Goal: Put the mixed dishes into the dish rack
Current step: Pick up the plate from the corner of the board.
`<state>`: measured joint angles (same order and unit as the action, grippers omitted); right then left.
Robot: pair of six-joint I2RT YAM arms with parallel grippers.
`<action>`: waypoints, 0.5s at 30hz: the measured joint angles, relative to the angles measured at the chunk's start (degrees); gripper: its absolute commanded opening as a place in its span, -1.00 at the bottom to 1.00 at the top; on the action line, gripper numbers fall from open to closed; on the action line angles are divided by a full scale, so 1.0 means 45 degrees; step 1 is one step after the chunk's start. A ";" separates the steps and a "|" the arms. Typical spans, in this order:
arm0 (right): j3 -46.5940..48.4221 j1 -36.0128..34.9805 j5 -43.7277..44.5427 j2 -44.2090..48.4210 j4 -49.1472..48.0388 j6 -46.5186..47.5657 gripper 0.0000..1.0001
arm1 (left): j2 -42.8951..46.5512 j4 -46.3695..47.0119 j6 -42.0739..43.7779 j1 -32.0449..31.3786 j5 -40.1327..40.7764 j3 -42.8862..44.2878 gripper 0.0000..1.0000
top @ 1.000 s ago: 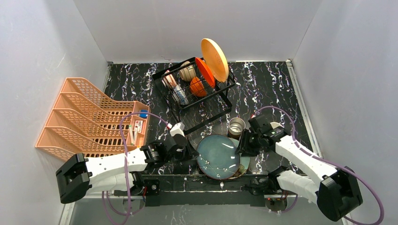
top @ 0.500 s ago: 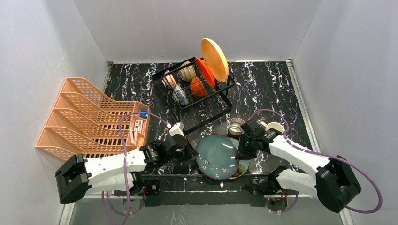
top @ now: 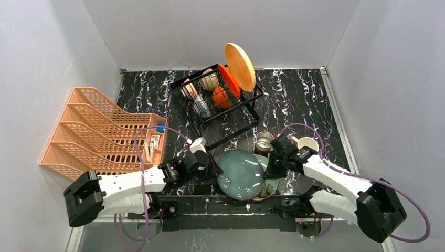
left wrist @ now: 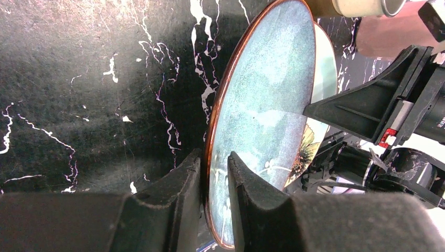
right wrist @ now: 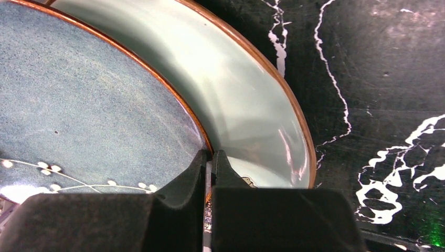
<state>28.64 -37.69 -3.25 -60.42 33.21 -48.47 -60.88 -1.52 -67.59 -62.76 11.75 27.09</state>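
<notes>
Right gripper [right wrist: 208,157] is closed down to a thin slit on the copper rim of the speckled blue-grey plate [right wrist: 78,105], which fills the upper left of its wrist view. This view shows the pale green plate [right wrist: 246,121] plainly as a second dish lying under the first, its glossy well curving from the top centre to the lower right of the frame.

From above, that lower plate is just a sliver at the bottom centre, peeking out at the blue-grey plate's lower right edge. The left gripper [top: 210,170] and the right gripper sit at opposite sides of the blue-grey plate.

In the left wrist view the left gripper's fingers [left wrist: 178,210] stand a little apart either side of the rim at the lower middle. Whether they press it, I cannot tell. That view also shows the plate tipped up off the marbled table [left wrist: 78,79].

Only the overhead frame shows the dish rack [top: 255,107], at the upper centre, well apart from both plates. It holds a yellow plate [top: 240,65] and a red-orange plate [top: 229,80] on edge. A steel cup [top: 264,140] stands just above the blue-grey plate, with a white mug [top: 307,143] to its right and an orange lattice rack [top: 94,131] at the left
</notes>
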 measured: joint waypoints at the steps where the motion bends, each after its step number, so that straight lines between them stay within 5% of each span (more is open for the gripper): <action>1: -0.0044 -0.0024 -0.0058 -0.0010 -0.0126 -0.0049 -0.97 | -0.0034 0.0092 -0.0039 -0.0005 -0.0083 -0.0044 -0.50; 11: -0.0141 -0.0214 -0.0389 -0.0257 -0.1112 -0.0432 -0.97 | -0.0199 0.1171 -0.0432 -0.0049 -0.0476 -0.0879 -0.11; 15: -0.0155 -0.0228 -0.0413 -0.0262 -0.1175 -0.0510 -0.97 | -0.0656 0.1841 -0.0544 -0.0049 -0.0738 -0.1054 -0.21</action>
<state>27.94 -38.72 -5.10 -61.60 27.92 -50.76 -63.83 6.76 -70.04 -62.98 8.43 22.35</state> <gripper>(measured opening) 0.081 0.450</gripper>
